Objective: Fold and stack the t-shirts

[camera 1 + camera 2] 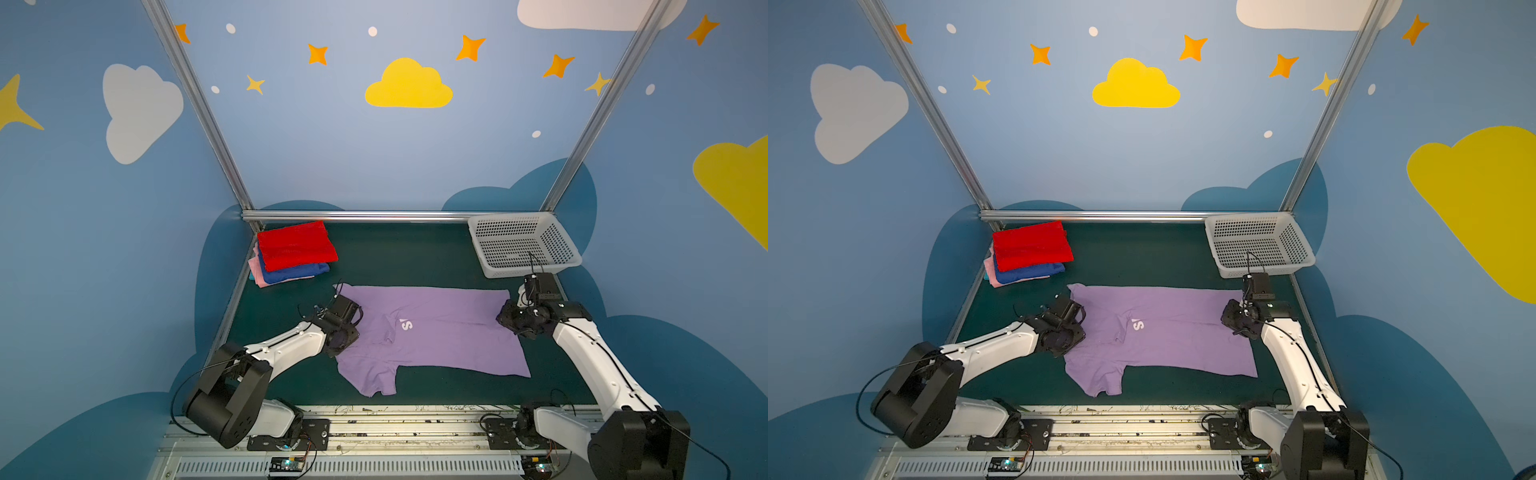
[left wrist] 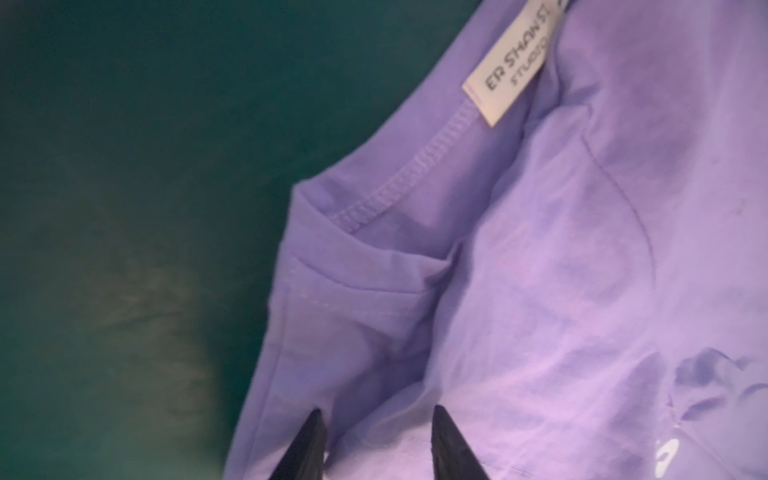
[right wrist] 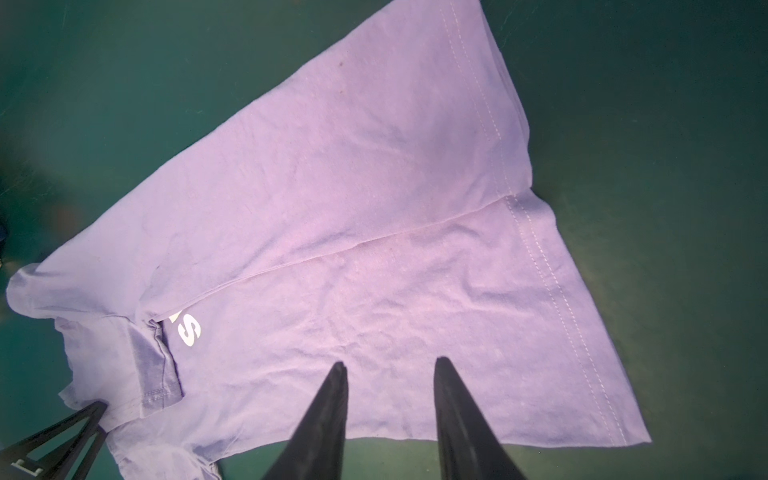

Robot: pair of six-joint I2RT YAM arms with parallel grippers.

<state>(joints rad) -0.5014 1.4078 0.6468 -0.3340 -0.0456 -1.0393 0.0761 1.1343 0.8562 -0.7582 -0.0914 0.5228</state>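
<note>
The lavender t-shirt [image 1: 436, 332] [image 1: 1167, 328] lies flat on the green table, its far side folded in to about the middle, white lettering [image 3: 189, 330] showing. My left gripper [image 1: 347, 332] [image 2: 377, 409] is down on the collar end; its fingers stand apart with a ridge of cloth between them. My right gripper [image 1: 513, 320] [image 3: 390, 361] is open over the hem end, and its fingers hold nothing. At the back left a folded red t-shirt [image 1: 297, 245] tops a blue one [image 1: 295, 272] and a pink one [image 1: 255, 268].
A white perforated basket [image 1: 523, 245] [image 1: 1258, 243] stands at the back right corner, just behind the right wrist. Aluminium frame posts [image 1: 232, 174] rise at both back corners. A neck label [image 2: 505, 62] shows by the shirt's collar.
</note>
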